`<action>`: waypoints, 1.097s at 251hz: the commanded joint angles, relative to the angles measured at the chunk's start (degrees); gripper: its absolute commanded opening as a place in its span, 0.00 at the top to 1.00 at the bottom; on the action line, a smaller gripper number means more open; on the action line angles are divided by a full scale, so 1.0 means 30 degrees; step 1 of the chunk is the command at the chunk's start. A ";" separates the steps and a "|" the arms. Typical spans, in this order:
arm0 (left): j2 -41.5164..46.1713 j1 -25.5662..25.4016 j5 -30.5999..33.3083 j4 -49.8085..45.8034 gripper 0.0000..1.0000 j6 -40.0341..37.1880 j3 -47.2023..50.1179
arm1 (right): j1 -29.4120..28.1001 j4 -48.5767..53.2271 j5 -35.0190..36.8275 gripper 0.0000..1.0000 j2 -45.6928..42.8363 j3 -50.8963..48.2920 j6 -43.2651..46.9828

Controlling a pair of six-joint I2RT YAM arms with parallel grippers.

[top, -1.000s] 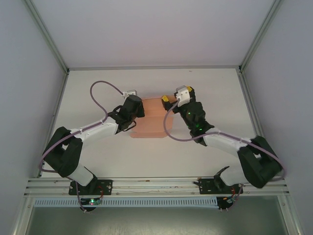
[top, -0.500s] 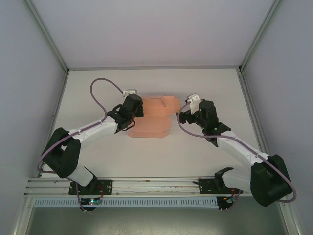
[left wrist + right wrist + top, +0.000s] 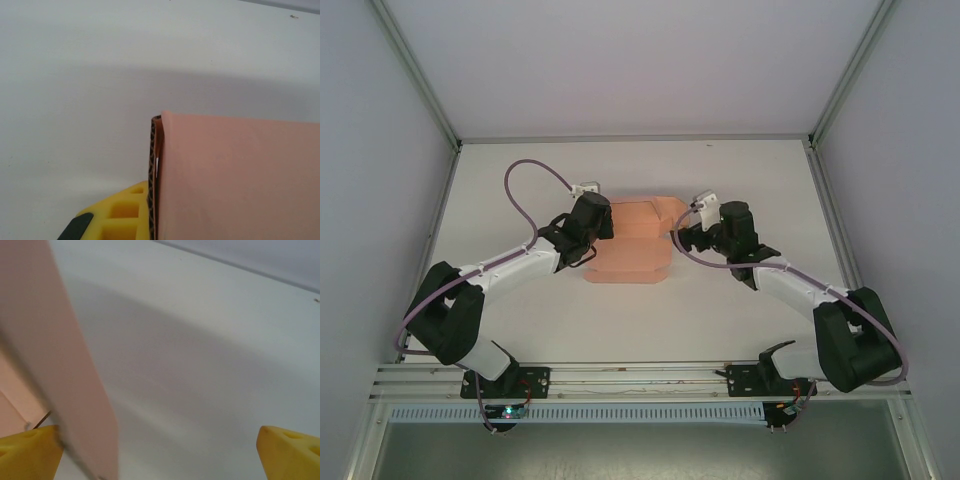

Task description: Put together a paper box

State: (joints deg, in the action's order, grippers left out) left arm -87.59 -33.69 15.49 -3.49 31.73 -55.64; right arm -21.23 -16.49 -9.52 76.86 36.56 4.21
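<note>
Paper box on the white table, set between two grippers
The left gripper is clamped onto the box's left edge, with the card's rim tight against its yellow finger. The right gripper is at the box's right side with its jaws spread wide, holding nothing. A pink flap rises just beside its left finger, and I cannot tell whether they touch

White table, pale walls.
We see a matt white table closed in by pale grey walls left, right and far, a metal rail near.
</note>
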 commanded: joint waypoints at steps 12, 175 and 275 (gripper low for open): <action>0.0487 -0.0143 -0.0296 -0.0014 1.00 0.0110 -0.0267 | -0.0233 -0.1711 -0.2660 0.02 0.0896 0.1316 -0.0242; 0.0209 -0.0147 -0.0409 -0.0218 1.00 0.1201 -0.0314 | -0.4199 -0.4332 0.7093 0.02 0.2671 0.1729 0.0487; 0.0136 0.0176 0.0126 -0.0776 1.00 0.0802 -0.0371 | -0.2210 0.1834 0.0251 0.01 -0.5337 -0.0871 -0.0270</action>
State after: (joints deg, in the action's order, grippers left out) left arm -87.64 -33.63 14.22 -4.14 34.35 -55.64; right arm -31.57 -18.28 -1.13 67.46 36.77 5.74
